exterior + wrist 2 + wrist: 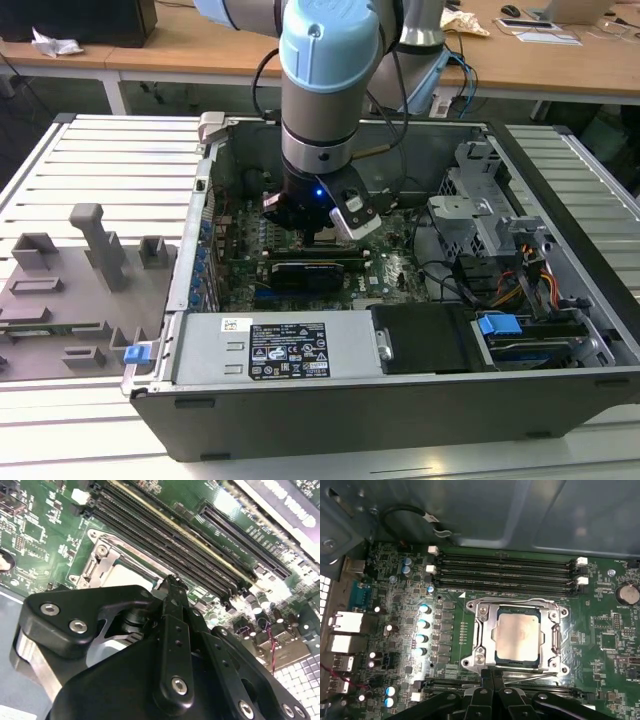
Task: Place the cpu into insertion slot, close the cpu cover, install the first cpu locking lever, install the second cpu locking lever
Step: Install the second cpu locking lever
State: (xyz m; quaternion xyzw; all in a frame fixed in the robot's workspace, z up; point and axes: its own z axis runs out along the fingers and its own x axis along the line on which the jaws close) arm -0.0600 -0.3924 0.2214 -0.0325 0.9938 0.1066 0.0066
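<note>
The open grey desktop computer case [330, 400] lies on its side with the light-blue-jointed robot arm [328, 80] reaching down into it. The black gripper [318, 222] hangs just above the green motherboard [600, 630], close over the socket. In the first wrist view the small square cpu with its pale silvery-beige metal top [519, 638] sits flat inside the socket, framed by the thin grey metal cpu cover [485, 630], which lies down around it with the chip showing through its square opening. The gripper's black fingers [492, 687] meet at one edge of that cover, pressed together with nothing between them. Four long black memory slots [505, 572] run parallel just beyond the socket's opposite edge. In the second wrist view the fingers [172, 605] come to a narrow closed tip over the socket.
</note>
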